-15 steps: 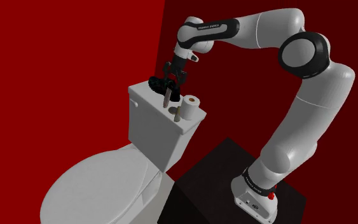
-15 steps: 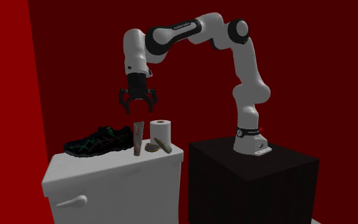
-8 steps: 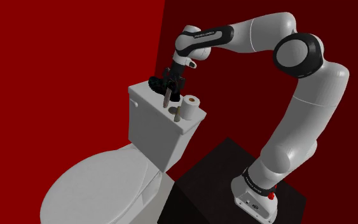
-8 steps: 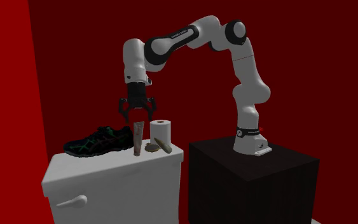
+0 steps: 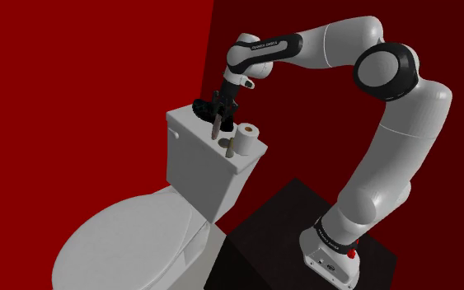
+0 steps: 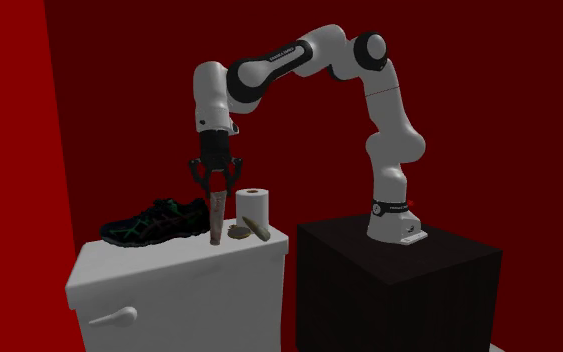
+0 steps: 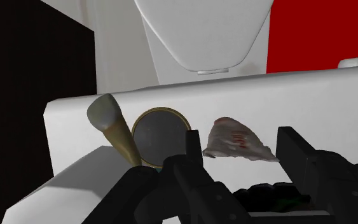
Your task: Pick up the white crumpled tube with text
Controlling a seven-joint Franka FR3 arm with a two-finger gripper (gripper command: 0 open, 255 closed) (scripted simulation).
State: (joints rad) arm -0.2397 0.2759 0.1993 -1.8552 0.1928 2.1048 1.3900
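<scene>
Gripper [image 6: 215, 187] is open, fingers [image 7: 298, 159] apart on either side of the tube's [image 6: 215, 220] top end. They are not clamped on it. A second ago it hung clearly above the tube; half a second ago it was closer. It has now come down so the fingertips reach the tube's top. The finger spread looks a bit narrower than before (small change, hard to judge). Nothing on the tank [image 6: 169, 280] has shifted.

The tube stands upright on the tank lid, between the shoe [image 6: 154, 222] and the roll [image 6: 253, 205]. In the second exterior view it reads brownish-red, narrow and slightly tapered. In the shoulder view it is a dark sliver [image 5: 215, 128] under the gripper [image 5: 217, 114].

From the wrist, the gripper [image 7: 238, 137] frames the tube's end [image 7: 234, 140]. That end is pale grey-white, crumpled and flattened, with red marks on it; the text is not legible.

Just beside the tube in the wrist view sit a dark disc [image 7: 160, 135] with a gold rim and a tan stick [image 7: 117, 130]. Both lie on the lid.

The shoe is black with green trim and lies on the side of the tube away from the roll.
</scene>
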